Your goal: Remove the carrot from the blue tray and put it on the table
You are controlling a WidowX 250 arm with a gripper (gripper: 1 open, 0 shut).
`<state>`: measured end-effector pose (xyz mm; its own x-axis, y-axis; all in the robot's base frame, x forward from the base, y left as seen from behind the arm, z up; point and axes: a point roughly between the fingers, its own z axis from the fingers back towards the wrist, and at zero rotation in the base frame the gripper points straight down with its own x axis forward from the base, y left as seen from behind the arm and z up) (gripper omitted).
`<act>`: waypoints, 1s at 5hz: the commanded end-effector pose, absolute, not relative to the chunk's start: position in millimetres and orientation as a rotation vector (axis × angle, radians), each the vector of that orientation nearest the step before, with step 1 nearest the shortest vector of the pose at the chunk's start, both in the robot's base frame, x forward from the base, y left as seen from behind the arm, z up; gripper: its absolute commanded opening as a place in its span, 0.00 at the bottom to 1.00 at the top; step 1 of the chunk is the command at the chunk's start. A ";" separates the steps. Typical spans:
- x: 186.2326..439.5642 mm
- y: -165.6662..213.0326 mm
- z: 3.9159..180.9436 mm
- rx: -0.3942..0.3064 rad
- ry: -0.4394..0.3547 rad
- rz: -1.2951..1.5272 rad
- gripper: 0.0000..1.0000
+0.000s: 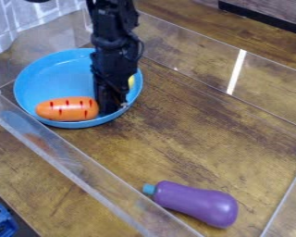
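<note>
We judge that our fingers (pixel 110 103), closed together just beside the carrot (pixel 67 109), could drag the tray (pixel 37 71) along the tabletop (pixel 176 139) by pressing its rim, or come up without the carrot if they have no real hold. Below the fingers spreads matte, grained wood; around them curves the tray's smooth, shallow blue round, and against its wall lies the plump, tapered orange carrot with dark grooves.
</note>
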<state>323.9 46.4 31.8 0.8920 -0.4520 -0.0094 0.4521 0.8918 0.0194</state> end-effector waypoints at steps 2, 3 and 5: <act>360.6 50.5 55.9 0.030 -0.074 -0.512 0.00; 371.2 55.6 57.3 0.022 -0.085 -0.529 0.00; 381.5 40.0 77.4 0.042 -0.111 -0.513 0.00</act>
